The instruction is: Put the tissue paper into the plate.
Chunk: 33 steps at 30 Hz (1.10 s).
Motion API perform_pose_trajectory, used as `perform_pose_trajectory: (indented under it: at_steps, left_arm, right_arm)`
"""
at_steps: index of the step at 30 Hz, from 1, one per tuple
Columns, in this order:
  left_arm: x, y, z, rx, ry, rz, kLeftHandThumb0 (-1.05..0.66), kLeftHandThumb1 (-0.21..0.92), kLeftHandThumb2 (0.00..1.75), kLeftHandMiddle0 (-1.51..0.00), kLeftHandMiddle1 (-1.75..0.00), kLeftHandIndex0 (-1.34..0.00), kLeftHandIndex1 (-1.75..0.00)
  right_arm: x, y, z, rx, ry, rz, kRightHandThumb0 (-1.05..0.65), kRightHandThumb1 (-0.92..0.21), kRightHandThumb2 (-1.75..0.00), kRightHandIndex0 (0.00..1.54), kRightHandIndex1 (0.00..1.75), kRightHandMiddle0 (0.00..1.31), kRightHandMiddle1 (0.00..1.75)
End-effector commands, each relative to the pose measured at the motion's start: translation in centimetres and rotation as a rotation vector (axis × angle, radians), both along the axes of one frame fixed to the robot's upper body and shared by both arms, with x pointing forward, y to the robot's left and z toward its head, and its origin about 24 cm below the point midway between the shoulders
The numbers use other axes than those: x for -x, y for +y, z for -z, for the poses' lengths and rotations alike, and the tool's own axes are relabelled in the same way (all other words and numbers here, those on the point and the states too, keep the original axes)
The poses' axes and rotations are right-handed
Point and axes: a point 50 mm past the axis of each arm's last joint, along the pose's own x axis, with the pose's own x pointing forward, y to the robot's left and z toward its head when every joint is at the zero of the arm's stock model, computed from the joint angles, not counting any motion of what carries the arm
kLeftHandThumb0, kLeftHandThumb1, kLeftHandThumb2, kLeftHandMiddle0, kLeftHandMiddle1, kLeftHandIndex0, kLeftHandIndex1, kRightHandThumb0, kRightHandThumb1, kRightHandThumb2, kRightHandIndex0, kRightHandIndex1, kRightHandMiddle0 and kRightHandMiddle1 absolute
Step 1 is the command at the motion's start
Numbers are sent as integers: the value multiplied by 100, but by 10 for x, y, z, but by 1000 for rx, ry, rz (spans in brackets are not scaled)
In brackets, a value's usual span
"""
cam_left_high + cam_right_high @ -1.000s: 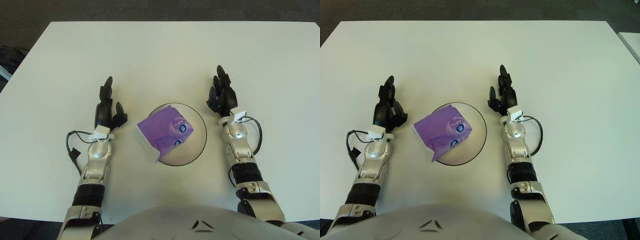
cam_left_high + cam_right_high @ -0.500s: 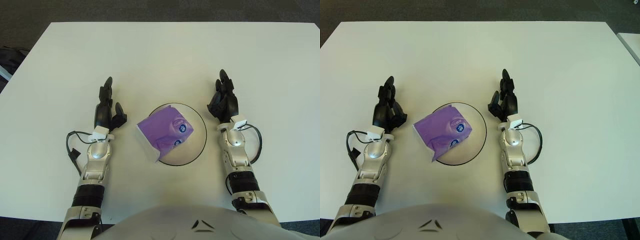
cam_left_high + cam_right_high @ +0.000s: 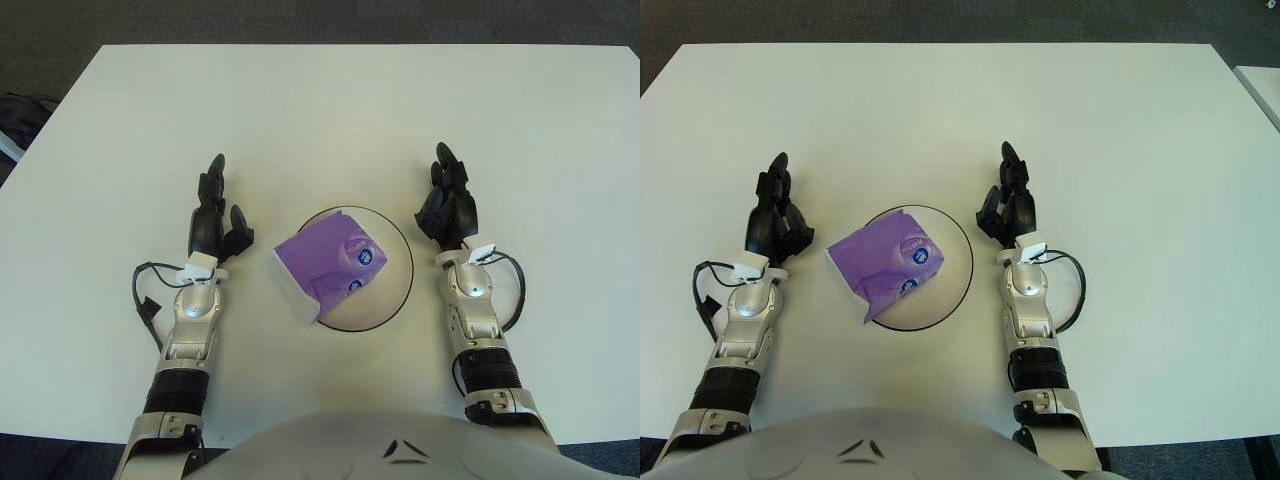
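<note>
A purple tissue pack point(image 3: 328, 262) lies in the clear round plate point(image 3: 396, 292) at the middle of the white table; its left corner hangs over the plate's left rim. My left hand point(image 3: 214, 213) rests on the table just left of the plate, fingers straight and holding nothing. My right hand point(image 3: 447, 203) rests just right of the plate, fingers straight and holding nothing. Neither hand touches the pack or the plate.
The white table point(image 3: 330, 110) stretches wide beyond the plate. Dark floor lies past its far edge. A black cable point(image 3: 143, 300) loops beside my left wrist and another point(image 3: 515, 290) beside my right wrist.
My right hand has drawn back a little toward me and straightened its fingers. The left hand, the pack and the plate have not moved.
</note>
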Motion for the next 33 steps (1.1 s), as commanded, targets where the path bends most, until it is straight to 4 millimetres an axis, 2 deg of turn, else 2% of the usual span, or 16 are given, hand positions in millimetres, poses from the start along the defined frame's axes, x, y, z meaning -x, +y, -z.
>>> perform_pose_trajectory:
  at_steps: [1,33]
  left_arm:
    - [37,1,59,21,266,-31,-74,92,103,-15,-1,0,-40]
    - [38,1,59,33,254,-44,-76,92,106,-16,-1,0,-45]
  right_arm:
    - [10,-5,23,-6,105,10,-74,-92,-104,10,3,0,30]
    - [17,-12,31,-8,149,16,-65,-92,-100,15,3,0,42]
